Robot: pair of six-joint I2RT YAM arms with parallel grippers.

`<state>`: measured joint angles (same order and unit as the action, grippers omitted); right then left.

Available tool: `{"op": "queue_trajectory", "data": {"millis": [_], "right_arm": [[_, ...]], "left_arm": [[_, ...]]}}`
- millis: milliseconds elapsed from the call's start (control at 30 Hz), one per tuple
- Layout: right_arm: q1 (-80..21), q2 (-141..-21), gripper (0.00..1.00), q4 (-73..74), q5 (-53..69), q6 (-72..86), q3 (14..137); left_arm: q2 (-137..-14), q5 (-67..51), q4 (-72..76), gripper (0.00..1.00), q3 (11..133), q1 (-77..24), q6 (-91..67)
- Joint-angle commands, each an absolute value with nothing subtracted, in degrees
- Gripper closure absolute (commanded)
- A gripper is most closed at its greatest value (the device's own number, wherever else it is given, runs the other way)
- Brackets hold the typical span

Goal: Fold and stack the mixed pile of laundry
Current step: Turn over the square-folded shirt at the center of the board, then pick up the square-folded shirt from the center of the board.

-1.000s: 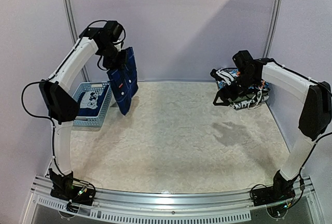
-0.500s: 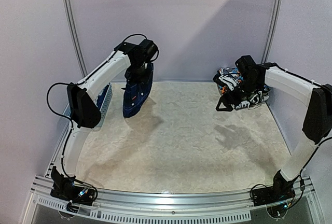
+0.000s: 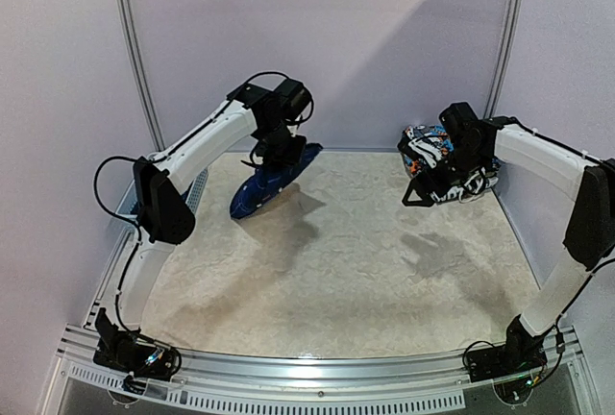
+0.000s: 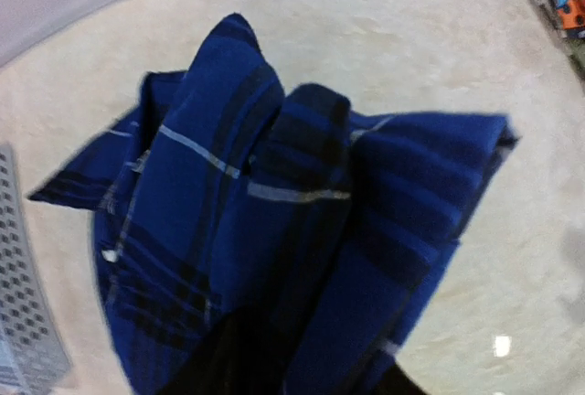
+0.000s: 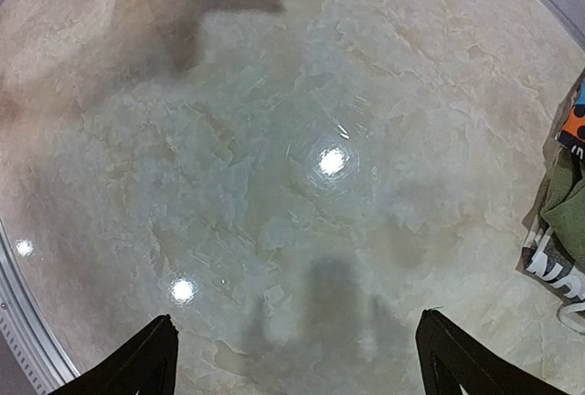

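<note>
Soft, crumpled blue-black plaid shirt (image 4: 292,230) is bunched under left gripper (image 3: 281,159), grip not discernible; right gripper (image 5: 297,340) is spread wide.

White arm shells (image 3: 207,141), black joints (image 3: 159,208) — black cables (image 3: 96,183), black claw fingers (image 5: 146,363).
</note>
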<state>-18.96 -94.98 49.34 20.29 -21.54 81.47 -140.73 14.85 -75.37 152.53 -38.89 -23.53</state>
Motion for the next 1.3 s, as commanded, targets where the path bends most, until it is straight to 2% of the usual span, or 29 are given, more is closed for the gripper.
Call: {"op": "queue_trajectory", "data": {"millis": [0, 67, 133, 267, 400, 500, 533, 600, 700, 833, 933, 1133, 1267], "right_arm": [[-17.29, -93.22, 0.08, 50.51, 20.91, -19.33, 80.26], [-16.12, -92.94, 0.07, 50.39, 21.30, -17.80, 79.78], [-14.43, -92.57, 0.06, 50.18, 21.87, -16.44, 79.51], [-12.46, -89.11, 0.01, 45.05, 21.55, -12.22, 74.75], [-12.35, -80.36, 0.01, 34.01, 21.88, -6.90, 64.34], [-12.26, -77.89, 0.01, 28.71, 24.86, 1.92, 59.04], [-12.19, -78.54, 0.01, 27.86, 29.11, 4.48, 58.08], [-12.12, -81.67, 0.01, 26.32, 39.63, 5.38, 56.97], [-12.22, -85.64, 0.01, 24.38, 46.54, 7.37, 56.99], [-13.05, -90.21, 0.01, 22.81, 49.23, 9.93, 58.50], [-15.14, -94.60, 0.01, 22.46, 49.25, 10.88, 60.04], [-20.72, -105.17, 0.01, 27.94, 40.07, 12.00, 69.12], [-21.82, -113.35, 0.01, 26.95, 42.63, 14.91, 72.49]], "left_arm": [[-144.51, -4.26, -63.06, 0.48, 151.99, -43.89, -30.33], [-144.52, -12.94, -54.03, 0.31, 150.16, -44.97, -34.08], [-143.99, -16.72, -49.09, 0.27, 150.21, -45.36, -36.19], [-138.34, -9.02, -49.81, 0.18, 147.05, -44.07, -31.24], [-127.51, -2.67, -49.81, 0.09, 131.71, -39.12, -26.29], [-120.73, -0.39, -47.53, 0.07, 116.17, -33.51, -25.80], [-118.79, 0.68, -46.50, 0.07, 112.17, -31.89, -24.98], [-116.09, 2.52, -45.41, 0.06, 106.32, -29.32, -23.14], [-114.09, 1.50, -45.51, 0.05, 100.89, -26.88, -21.67], [-113.88, 2.15, -43.39, 0.05, 97.06, -25.68, -20.64], [-116.38, -1.67, -41.47, 0.06, 97.00, -24.00, -21.02], [-120.27, -11.81, -36.01, 0.07, 96.20, -23.67, -20.47], [-122.08, -11.46, -36.64, 0.10, 96.58, -24.66, -20.10]]}}
